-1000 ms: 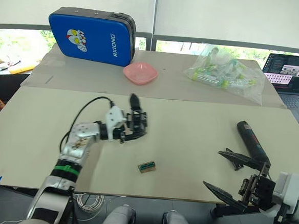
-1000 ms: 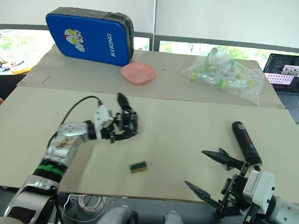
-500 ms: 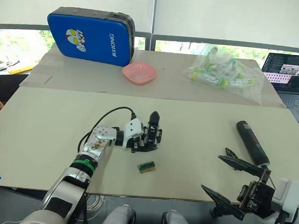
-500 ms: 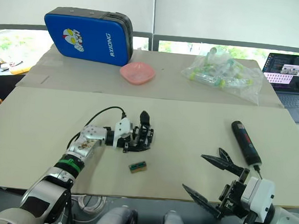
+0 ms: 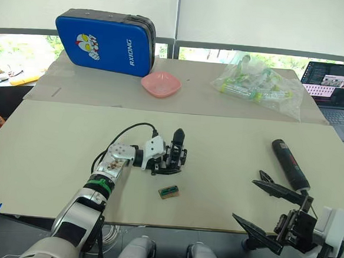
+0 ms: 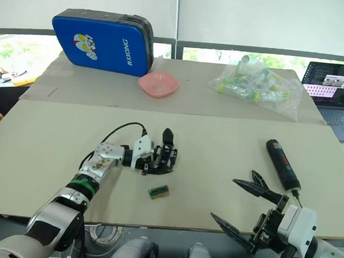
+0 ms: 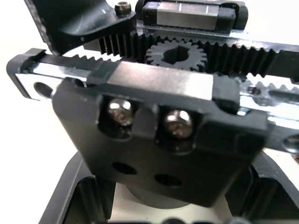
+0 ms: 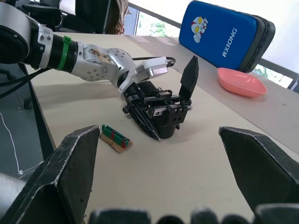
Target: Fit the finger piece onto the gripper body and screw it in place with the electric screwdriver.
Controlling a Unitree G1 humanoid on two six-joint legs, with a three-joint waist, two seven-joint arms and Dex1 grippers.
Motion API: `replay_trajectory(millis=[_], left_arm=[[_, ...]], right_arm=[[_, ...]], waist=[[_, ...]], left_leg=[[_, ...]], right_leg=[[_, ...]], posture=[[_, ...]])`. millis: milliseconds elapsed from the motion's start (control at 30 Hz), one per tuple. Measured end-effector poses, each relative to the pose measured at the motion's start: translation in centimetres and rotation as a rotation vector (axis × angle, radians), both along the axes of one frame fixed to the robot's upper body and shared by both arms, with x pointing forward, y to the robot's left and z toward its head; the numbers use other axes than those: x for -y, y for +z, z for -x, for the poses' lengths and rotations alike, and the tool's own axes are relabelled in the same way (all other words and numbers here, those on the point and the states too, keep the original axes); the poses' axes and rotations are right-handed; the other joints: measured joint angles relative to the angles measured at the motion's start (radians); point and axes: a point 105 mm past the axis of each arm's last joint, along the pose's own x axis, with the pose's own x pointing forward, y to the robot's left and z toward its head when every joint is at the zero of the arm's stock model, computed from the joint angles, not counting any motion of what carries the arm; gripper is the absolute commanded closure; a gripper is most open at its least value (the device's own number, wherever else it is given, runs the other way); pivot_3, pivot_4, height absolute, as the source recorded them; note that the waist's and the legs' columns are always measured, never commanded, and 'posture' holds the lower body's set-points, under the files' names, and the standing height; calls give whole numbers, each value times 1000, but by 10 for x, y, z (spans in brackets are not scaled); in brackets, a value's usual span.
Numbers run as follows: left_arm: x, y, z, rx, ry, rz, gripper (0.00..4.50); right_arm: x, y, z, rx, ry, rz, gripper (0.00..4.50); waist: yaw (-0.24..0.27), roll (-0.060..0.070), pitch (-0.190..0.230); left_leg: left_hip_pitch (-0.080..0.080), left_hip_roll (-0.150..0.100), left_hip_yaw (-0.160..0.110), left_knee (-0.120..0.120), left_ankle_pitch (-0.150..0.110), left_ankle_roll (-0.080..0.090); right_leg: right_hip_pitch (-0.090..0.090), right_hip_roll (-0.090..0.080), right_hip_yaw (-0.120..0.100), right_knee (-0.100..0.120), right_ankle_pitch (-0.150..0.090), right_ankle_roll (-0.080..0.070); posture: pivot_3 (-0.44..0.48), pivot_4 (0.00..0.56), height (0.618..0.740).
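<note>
The left gripper [image 5: 171, 159] is closed around the gripper body [image 8: 164, 116] and holds it down on the table [image 5: 52, 150], just beside the small tan-and-green block [image 5: 168, 192]. The body's pointed finger sticks up. The electric screwdriver [image 5: 289, 165] lies far to the right of the gripper body, with its long side pointing away from the robot and its thin bit at the near end. The right gripper [image 5: 272, 211] is wide open and empty, just beside that near end, so I think the right arm should pick up the loose finger piece.
</note>
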Motion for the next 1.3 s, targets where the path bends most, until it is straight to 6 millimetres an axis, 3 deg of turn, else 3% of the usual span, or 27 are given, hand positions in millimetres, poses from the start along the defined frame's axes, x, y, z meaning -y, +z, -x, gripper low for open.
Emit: replay_trajectory(millis=[133,167,333,467,567,667,833,1000,1100,1300], left_arm=[[-4,0,-1,-22,-1,-10,177],[-8,0,-1,-24,1,-16,32],[-33,1,-1,-36,21,-23,32],[-68,8,8,-58,37,7,32],[-99,37,19,-56,49,110,32],[-112,69,29,8,44,139,32],[-110,94,48,-36,22,156,32],[-92,131,67,-18,-82,152,32],[-84,132,73,-13,-107,140,32],[-70,132,78,-6,-121,167,32]], right_arm=[[0,0,0,-6,7,4,0],[0,0,1,-8,6,4,0],[4,-1,2,-15,-13,14,0],[17,-7,10,-55,-94,17,0],[37,-17,25,-139,-206,41,0],[56,-21,33,-172,-315,55,0],[66,-24,33,-225,-423,12,0],[67,-5,-15,-269,-495,-2,0],[65,4,-37,-369,-480,67,0],[84,-4,-63,-609,-501,277,0]], waist=[[-1,0,0],[-1,0,0],[-1,0,0],[0,0,0],[0,1,0],[0,1,0],[-4,4,-1],[-21,4,-1],[-23,5,-1],[-13,4,0]], left_leg=[[0,0,0,0,2,3],[0,0,0,0,2,3],[0,0,0,0,1,3],[0,1,-1,0,1,2],[0,1,-1,-1,-3,-4],[2,1,-1,0,-4,-4],[3,2,-1,0,-4,-5],[4,1,0,0,-4,-5],[1,1,0,-1,-2,-2],[0,5,1,0,1,3]], right_leg=[[0,0,0,0,0,0],[0,0,0,0,0,0],[0,0,0,0,0,0],[-1,-2,0,0,0,0],[-2,-5,1,-1,0,-1],[-1,-7,1,-2,-1,-1],[-1,-7,1,0,-5,-7],[-1,-8,1,-1,-5,-7],[1,-6,0,0,-3,-4],[1,-3,-1,-2,-4,-6]], posture=[[0,150,740],[0,150,740],[0,150,740],[0,150,740],[0,150,740],[0,150,740],[0,150,740],[0,150,740],[0,150,740],[0,150,740]])
